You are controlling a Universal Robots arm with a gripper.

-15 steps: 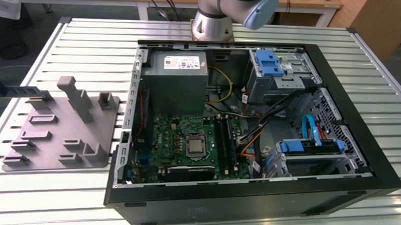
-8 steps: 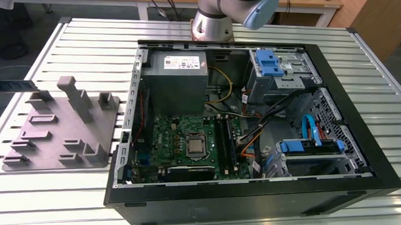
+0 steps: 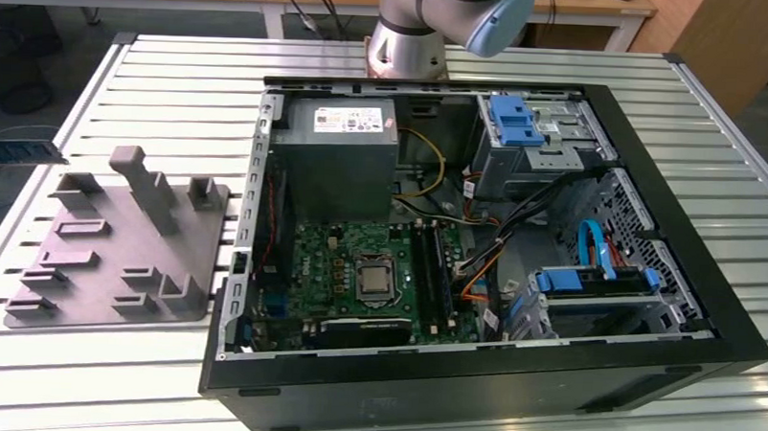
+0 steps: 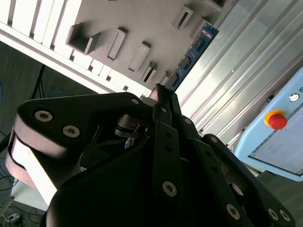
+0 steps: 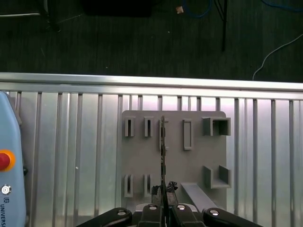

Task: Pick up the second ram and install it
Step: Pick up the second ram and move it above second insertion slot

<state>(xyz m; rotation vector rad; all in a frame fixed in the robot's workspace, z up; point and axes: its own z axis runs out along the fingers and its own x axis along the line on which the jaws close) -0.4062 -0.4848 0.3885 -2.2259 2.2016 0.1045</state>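
Observation:
The second ram (image 5: 163, 151) is seen edge-on in the first wrist view as a thin dark strip. In the second wrist view the ram (image 4: 191, 52) shows a board face with black chips. My gripper (image 5: 163, 191) is shut on one end of it, and the rest sticks out past the gripper (image 4: 163, 92). The stick hangs above the grey holder block (image 5: 194, 165), whose slots and posts lie below it. That holder block (image 3: 114, 254) sits on the table at the exterior view's left, beside the open computer case (image 3: 688, 284). Black memory slots (image 3: 436, 265) run beside the processor socket (image 3: 373, 275).
The slatted metal table (image 5: 71, 142) ends at a rail, with dark floor and cables beyond. A light blue pendant with a red stop button (image 5: 4, 161) lies beside the holder. In the case are a grey power supply (image 3: 341, 156), blue drive cages (image 3: 516, 119) and loose cables.

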